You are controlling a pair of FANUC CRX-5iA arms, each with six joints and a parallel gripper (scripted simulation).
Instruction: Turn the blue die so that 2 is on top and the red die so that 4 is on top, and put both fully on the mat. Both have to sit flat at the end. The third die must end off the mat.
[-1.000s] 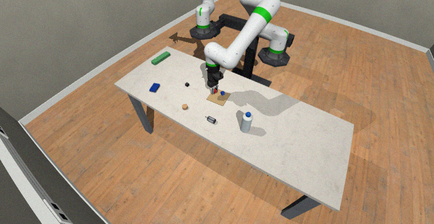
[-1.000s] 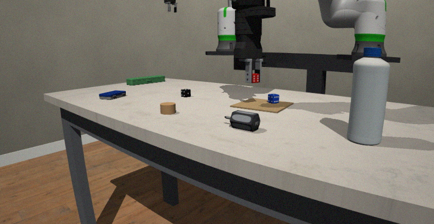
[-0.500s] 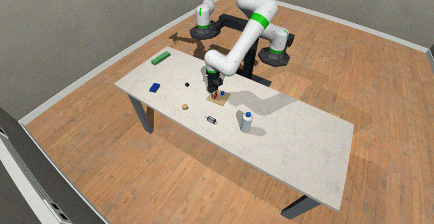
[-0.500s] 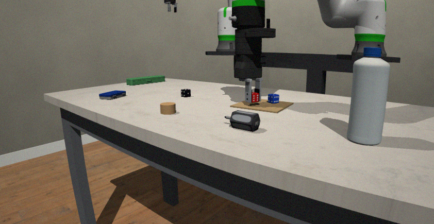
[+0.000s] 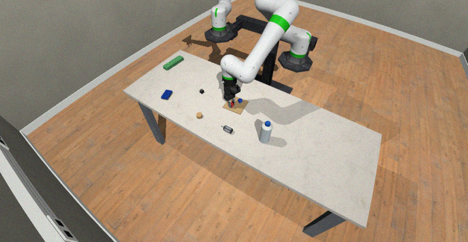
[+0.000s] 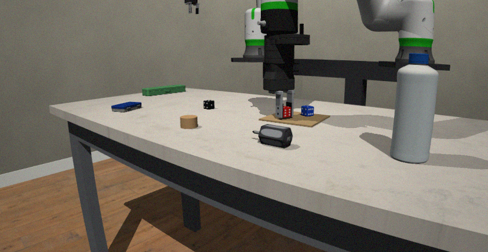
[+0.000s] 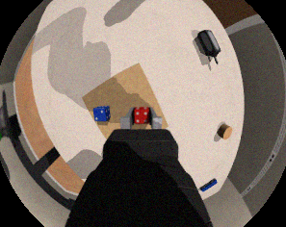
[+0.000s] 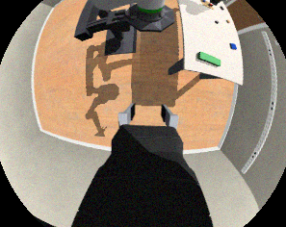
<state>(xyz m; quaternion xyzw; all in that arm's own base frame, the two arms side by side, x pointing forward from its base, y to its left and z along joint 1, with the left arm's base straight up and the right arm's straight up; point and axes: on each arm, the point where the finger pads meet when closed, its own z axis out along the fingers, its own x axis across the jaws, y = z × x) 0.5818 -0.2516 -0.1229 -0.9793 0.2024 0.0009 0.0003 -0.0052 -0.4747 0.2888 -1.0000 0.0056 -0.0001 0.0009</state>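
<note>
With my left gripper (image 5: 231, 103) (image 6: 285, 108) (image 7: 142, 113) pinching the red die (image 5: 232, 104) (image 6: 287, 112) (image 7: 142, 115) at the mat (image 5: 240, 109) (image 6: 309, 122) (image 7: 141, 77), about midway between the table's (image 5: 310, 161) (image 6: 235, 168) (image 7: 184, 87) long edges, I judged it best to settle it flat before slowly spreading the fingers.

White arms (image 5: 267, 45) (image 6: 389, 14), green bands at joints; black wrists (image 5: 230, 88) (image 6: 279, 55); grey fingers (image 6: 279, 104), dark inner pads (image 8: 165, 113).
</note>
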